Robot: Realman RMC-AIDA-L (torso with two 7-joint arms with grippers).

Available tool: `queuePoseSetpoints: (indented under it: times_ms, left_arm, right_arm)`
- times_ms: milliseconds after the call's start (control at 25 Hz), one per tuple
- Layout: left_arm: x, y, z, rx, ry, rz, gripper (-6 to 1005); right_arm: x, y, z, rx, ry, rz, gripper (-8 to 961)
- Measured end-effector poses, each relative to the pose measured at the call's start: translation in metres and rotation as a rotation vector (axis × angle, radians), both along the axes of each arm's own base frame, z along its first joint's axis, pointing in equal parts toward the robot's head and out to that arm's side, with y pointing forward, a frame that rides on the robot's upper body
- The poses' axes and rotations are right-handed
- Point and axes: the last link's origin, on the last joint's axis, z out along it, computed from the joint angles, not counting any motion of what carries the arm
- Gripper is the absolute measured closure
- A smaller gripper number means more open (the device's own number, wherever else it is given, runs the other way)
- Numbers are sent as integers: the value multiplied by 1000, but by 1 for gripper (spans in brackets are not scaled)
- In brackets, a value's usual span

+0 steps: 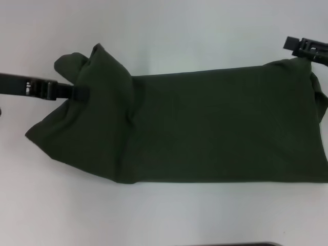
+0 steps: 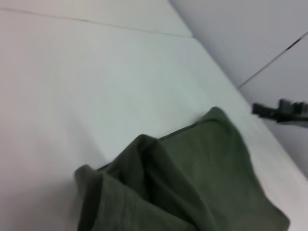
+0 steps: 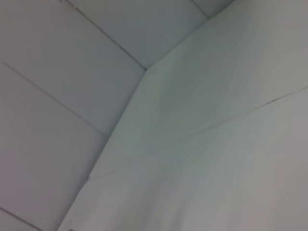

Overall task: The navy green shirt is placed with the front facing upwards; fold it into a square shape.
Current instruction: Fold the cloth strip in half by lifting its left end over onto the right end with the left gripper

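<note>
on the white table [image 1: 164, 31], navy green shirt [image 1: 205, 128] bunched around left gripper [image 1: 82, 92] fingers
</note>
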Motion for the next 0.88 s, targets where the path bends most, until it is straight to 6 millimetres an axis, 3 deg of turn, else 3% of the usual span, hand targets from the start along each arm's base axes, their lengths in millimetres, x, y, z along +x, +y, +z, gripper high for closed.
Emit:
queuePoseSetpoints:
  times_ms: [240,600,640,880]
  left_arm:
    - [11,0,5,3,-66,-20,956]
    - [21,-9,18,23,-149,-70,953]
    - [21,-9,18,24,-152,-71,953]
    - [22,-11,28,49,-172,-82,951]
  right_arm:
    - [-13,1,-21,-68,-33,68,278]
    - [-38,11,-58,-153,-94,164,493]
    - [-47,14,-70,-174,-101,186,517]
    - [-62,21,-94,-223,-128,211,727]
